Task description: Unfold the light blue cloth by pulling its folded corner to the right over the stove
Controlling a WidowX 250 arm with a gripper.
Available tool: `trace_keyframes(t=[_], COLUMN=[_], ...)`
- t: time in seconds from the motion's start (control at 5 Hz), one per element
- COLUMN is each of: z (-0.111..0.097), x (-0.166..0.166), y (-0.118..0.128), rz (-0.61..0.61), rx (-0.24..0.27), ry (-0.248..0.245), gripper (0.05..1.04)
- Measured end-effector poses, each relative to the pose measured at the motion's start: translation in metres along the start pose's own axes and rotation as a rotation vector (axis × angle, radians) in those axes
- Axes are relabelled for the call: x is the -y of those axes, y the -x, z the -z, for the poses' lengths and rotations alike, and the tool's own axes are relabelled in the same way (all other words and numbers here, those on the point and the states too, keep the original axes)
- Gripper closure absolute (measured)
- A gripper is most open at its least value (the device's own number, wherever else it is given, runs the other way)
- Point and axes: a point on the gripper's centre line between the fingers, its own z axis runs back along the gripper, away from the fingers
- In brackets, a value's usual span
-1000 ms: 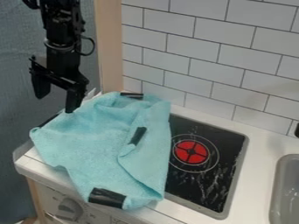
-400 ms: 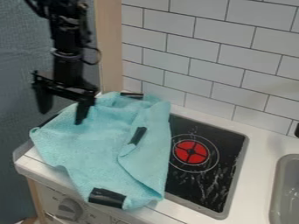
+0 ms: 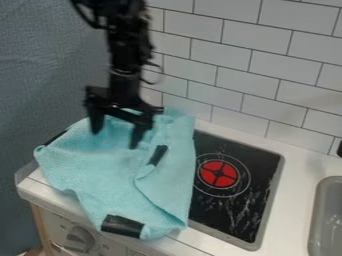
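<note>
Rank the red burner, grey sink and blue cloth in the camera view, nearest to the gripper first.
1. Blue cloth, directly below the gripper in the picture
2. Red burner, right of the cloth
3. Grey sink, at the right edge

The tool and the arm are blurred, the arm is cut off by the top edge, and whether the tips touch the turquoise cloth cannot be told. That cloth hides the left part of the black stove top and much of the counter beneath it. The right edge cuts off the grey sink and a small black object, too little of which shows to identify it.
</note>
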Motion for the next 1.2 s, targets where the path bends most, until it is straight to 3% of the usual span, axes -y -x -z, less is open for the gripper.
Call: trace_keyframes(t=[0.2,0.4,1.0,1.2], z=[0.006,0.016,0.04,0.042], x=[0.019,0.035,0.031,0.031], y=[-0.003,-0.003,-0.001,-0.004], rz=[0.023,0.085,0.099,0.102], rx=[0.011,0.001,-0.047,-0.05], ry=[-0.005,-0.041,-0.083,-0.091], gripper=[0.083,0.083,0.083,0.14])
